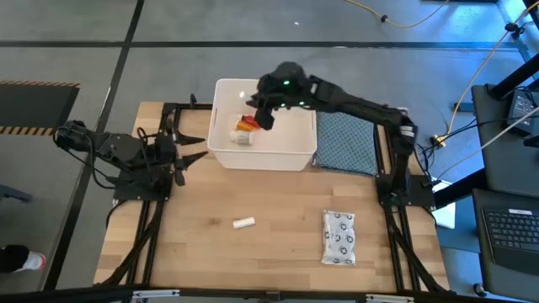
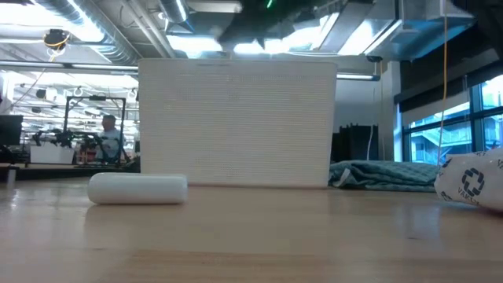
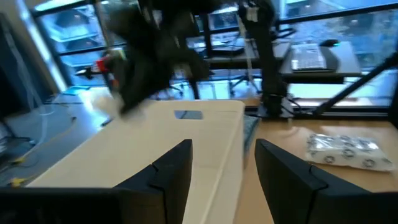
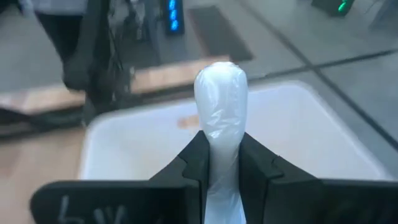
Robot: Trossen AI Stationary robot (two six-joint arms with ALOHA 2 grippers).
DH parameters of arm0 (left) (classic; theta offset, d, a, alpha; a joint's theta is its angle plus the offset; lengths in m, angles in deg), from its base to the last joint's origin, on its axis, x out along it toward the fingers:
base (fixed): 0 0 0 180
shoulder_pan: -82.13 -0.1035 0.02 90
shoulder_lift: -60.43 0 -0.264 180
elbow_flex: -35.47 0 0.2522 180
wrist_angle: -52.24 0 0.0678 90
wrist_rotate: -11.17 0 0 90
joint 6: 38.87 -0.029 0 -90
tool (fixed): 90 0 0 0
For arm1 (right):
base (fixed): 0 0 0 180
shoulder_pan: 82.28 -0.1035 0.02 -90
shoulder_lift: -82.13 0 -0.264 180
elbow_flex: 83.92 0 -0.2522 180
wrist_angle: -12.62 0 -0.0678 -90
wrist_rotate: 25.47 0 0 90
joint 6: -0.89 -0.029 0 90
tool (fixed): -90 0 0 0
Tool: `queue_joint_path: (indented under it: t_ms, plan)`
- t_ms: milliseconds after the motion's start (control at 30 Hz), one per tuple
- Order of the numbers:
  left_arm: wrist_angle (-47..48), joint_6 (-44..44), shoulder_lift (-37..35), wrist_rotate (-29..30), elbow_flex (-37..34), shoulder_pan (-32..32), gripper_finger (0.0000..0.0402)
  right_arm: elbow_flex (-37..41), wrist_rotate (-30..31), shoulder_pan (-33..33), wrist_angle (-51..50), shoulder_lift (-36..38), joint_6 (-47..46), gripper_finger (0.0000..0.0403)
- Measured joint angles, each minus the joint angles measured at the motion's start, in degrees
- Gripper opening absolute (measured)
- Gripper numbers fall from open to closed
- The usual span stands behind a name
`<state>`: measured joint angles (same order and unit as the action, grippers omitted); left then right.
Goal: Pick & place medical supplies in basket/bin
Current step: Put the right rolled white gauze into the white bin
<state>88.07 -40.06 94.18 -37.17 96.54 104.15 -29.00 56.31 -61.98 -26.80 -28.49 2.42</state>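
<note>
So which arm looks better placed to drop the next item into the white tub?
The right one. Its end effector is already shut on a white cylinder and is over the white tub. The left end effector waits open and empty beside the tub.

- White tub: interior hidden in low view; contents not visible there.
- Items in tub: red/orange and white shapes, too small to identify; partly covered by right arm.
- Wrapped white item: lower end hidden betw. jaws.
- Dotted pack: cut off at frame edge, low view.
- Right gripper: blurred, left wrist view.
</note>
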Motion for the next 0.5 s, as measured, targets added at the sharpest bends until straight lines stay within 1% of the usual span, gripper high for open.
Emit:
queue_joint_path:
  t_ms: [67, 200, 400, 500]
  plan:
    - [0.0, 0.0, 0.0, 1.8, 0.0, 0.0, 0.0169, 0.0, -2.0, 0.2, 1.0, -3.1, 2.8, 0.0058]
    - [0.0, 0.0, 0.1, 5.1, 0.0, 0.0, 0.0169, 0.0, -3.4, 0.3, 0.4, -8.7, 5.6, 0.0058]
    - [0.0, 0.4, 0.1, 7.4, 0.0, 0.0, 0.0167, 0.1, -13.4, 1.4, 0.1, -14.8, 6.4, 0.0058]
    - [0.1, 0.4, 0.1, 8.4, 0.0, 0.0, 0.0166, 0.0, -17.1, 1.2, 0.1, -17.7, 6.6, 0.0058]
